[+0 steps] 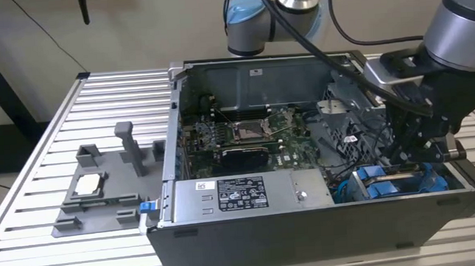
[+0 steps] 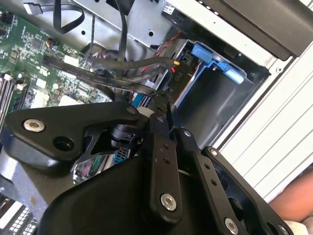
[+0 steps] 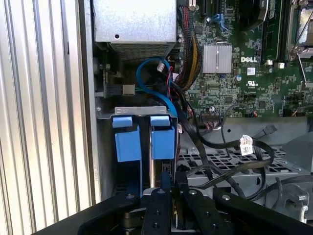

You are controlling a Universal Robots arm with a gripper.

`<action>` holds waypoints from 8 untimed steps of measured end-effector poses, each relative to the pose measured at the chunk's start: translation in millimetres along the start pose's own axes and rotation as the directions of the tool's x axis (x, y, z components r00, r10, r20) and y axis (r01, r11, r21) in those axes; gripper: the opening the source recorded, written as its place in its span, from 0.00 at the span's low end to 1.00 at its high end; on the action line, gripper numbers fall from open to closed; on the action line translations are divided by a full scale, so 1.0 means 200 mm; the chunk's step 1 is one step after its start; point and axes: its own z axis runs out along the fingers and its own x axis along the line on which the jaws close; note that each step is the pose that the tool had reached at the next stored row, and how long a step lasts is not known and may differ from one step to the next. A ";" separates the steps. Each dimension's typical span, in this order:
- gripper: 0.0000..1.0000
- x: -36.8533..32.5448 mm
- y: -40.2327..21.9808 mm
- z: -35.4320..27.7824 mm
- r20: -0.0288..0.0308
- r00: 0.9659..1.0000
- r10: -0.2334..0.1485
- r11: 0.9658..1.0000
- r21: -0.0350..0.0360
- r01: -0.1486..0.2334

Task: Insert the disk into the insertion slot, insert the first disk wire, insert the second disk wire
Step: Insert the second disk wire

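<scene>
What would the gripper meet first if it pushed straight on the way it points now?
Probably the blue carrier tabs of the disk already seated in the insertion slot. The gripper points at them in the first wrist view, though the gap between is hard to judge.

The blue-framed disk (image 1: 384, 182) sits in the insertion slot (image 1: 403, 188).

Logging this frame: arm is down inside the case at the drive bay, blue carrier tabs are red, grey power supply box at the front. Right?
One thing is off: the carrier tabs are bright blue, not red, as the first wrist view shows. The rest holds: in the exterior view the gripper is down inside the case by the drive bay, with the grey power supply box at the front.
</scene>
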 end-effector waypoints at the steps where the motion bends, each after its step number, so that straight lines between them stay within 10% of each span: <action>1: 0.16 0.000 0.000 0.002 0.000 1.000 0.000 1.000 0.000 0.000; 8: 0.16 0.001 -0.007 0.015 0.000 1.000 0.000 1.000 -0.003 0.000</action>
